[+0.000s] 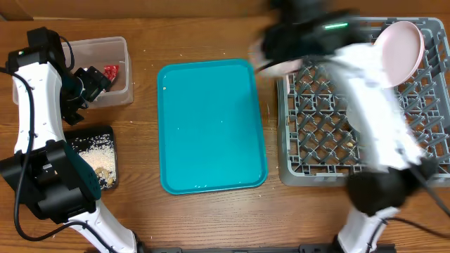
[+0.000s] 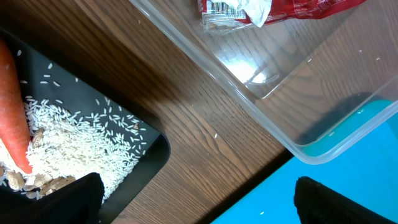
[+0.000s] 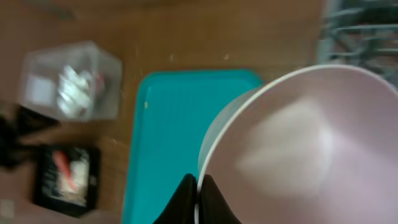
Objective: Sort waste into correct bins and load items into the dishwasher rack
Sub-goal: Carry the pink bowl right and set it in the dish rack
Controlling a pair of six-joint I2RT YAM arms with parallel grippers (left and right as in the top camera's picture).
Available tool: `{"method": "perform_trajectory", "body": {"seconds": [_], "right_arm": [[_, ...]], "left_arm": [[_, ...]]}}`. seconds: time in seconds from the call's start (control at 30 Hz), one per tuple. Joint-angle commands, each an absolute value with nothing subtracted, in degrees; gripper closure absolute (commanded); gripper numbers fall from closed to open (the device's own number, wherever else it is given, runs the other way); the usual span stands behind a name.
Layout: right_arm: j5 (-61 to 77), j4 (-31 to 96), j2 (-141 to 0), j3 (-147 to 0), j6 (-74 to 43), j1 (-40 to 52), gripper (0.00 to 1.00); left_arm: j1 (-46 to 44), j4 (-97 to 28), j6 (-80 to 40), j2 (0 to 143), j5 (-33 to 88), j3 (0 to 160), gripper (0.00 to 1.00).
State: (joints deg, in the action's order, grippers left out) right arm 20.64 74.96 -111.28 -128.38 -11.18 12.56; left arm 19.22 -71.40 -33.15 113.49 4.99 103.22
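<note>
My right gripper point(image 1: 273, 45) point(image 3: 200, 186) is shut on the rim of a light pink dish point(image 1: 397, 53) point(image 3: 298, 149) and holds it tilted above the back of the grey dishwasher rack point(image 1: 316, 126). My left gripper point(image 1: 95, 79) point(image 2: 196, 199) is open and empty. It hovers between the clear tub point(image 1: 105, 48) point(image 2: 298, 118) and the black tray point(image 1: 107, 132) point(image 2: 155, 155). The tub holds a red wrapper point(image 1: 110, 71) point(image 2: 298, 9) and a white napkin point(image 2: 249, 9). The black tray holds rice scraps point(image 1: 95, 151) point(image 2: 81, 134) and an orange carrot point(image 2: 13, 106).
A teal serving tray point(image 1: 211, 126) point(image 2: 348, 162) lies between the bins and the rack, bare but for a few crumbs. The right arm is motion-blurred over the rack's left half. The rack point(image 3: 360, 31) shows at the right wrist view's top right.
</note>
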Motion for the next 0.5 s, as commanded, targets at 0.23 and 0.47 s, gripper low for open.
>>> {"method": "perform_trajectory", "body": {"seconds": [0.23,0.47], "right_arm": [[73.5,78.6,-111.4,-112.8,9.1,-14.7,0.96],[82.1,73.8,-111.4,-93.8,15.5,-15.4,0.96]], "left_arm": [[19.1,-71.5,-34.3,113.1,5.4,103.4,0.0],[19.1,-71.5,-34.3,113.1,5.4,103.4,0.0]]}}
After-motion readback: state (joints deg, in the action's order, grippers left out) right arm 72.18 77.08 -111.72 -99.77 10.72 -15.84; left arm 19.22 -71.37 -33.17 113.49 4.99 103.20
